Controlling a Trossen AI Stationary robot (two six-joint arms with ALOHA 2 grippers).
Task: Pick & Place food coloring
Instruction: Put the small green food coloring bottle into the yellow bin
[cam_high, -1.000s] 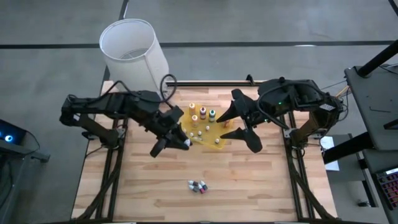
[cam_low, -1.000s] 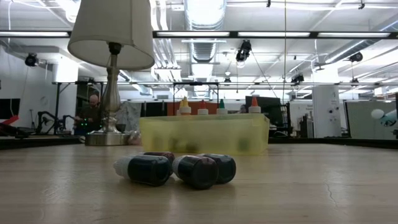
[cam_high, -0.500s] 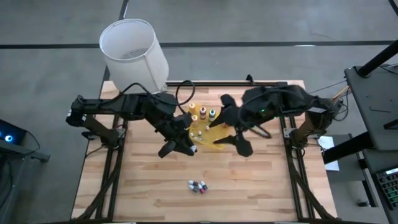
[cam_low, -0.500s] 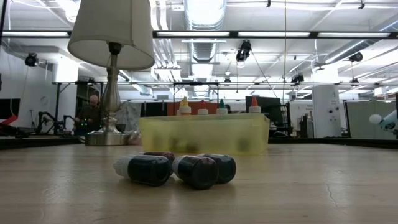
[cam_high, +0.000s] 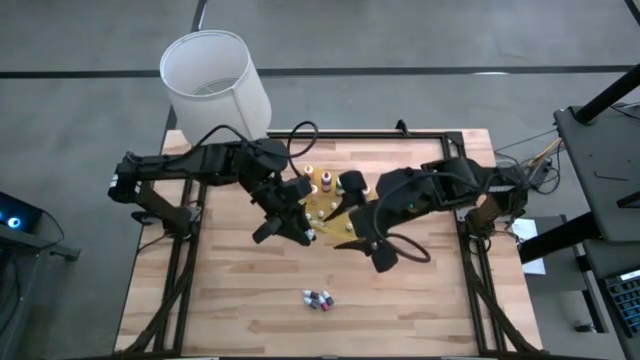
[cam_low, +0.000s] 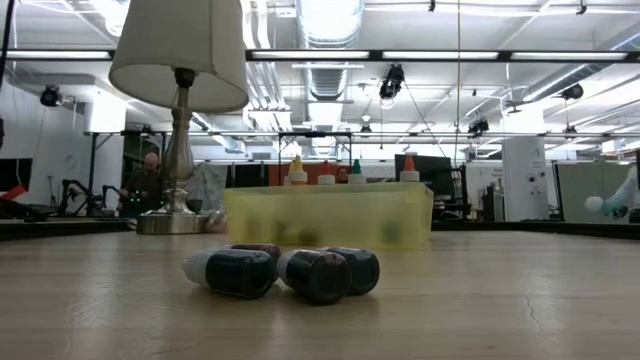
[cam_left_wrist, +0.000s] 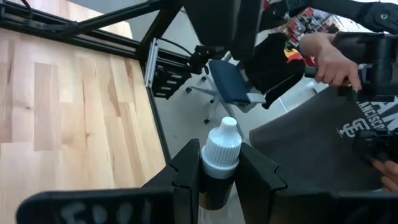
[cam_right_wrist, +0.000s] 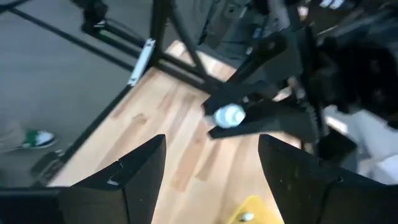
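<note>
From above, high view: left hand (cam_high: 297, 226) sits over the near-left edge of the yellow tray (cam_high: 352, 229), mid-surface. Right hand (cam_high: 372, 240) is just beside it, over the tray's near-right part, the two arms converging. Upright food coloring bottles (cam_high: 325, 183) show at the tray's far side. A loose cluster of small vials (cam_high: 318, 299) lies well apart, toward the near edge of the surface (cam_high: 220, 300). White lamp shade (cam_high: 215, 82) at the far-left corner.

Low view: neither hand visible. Four dark vials (cam_low: 281, 271) lie on their sides in the foreground, long axes pointing roughly toward the camera. Tray (cam_low: 330, 215) behind them, pointed bottle tips rising over its rim. Lamp (cam_low: 181, 60) to the left.

Left wrist view: left hand (cam_left_wrist: 219, 169) is closed narrowly on one dark bottle with a white cap (cam_left_wrist: 221, 149), held between the fingers (cam_left_wrist: 188, 171), its long axis running along them, tip forward. This view best settles the grip. A person's hand (cam_left_wrist: 328, 53) shows beyond the surface.

Right wrist view: right hand (cam_right_wrist: 208, 168) stands wide, nothing between its fingers (cam_right_wrist: 140, 171). It looks across at the left hand and the white cap (cam_right_wrist: 229, 115) it carries.

Judgement: the carried bottle lies straight ahead of the right hand, and the tray is directly below; the next move turns on that short gap, whether handover or drop.
</note>
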